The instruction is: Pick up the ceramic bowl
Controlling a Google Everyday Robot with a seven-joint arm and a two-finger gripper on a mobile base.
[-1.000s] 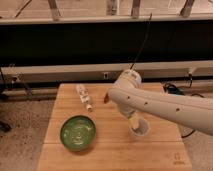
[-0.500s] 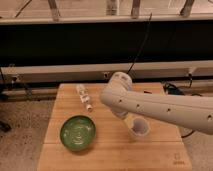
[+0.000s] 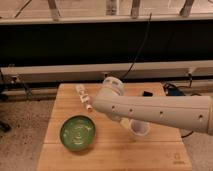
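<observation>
The ceramic bowl (image 3: pixel 77 132) is a round, glossy green dish lying flat on the front left of the wooden table (image 3: pixel 110 155), with nothing touching it. My white arm (image 3: pixel 150 112) reaches in from the right, and its rounded end (image 3: pixel 102 106) hangs just above and to the right of the bowl. The gripper sits under that end of the arm, partly hidden from this camera, between the bowl and the cup. It stands open and carries nothing.
A small pale cup (image 3: pixel 140 128) stands right of the bowl, partly under the arm. A slim white-and-brown packet (image 3: pixel 84 96) lies at the table's back left. A small dark object (image 3: pixel 146 93) sits at the back edge, and cables run along the black wall behind.
The arm has swung slightly left over the table, its end still between the cup and the bowl. Bowl, cup and packet have stayed put.
</observation>
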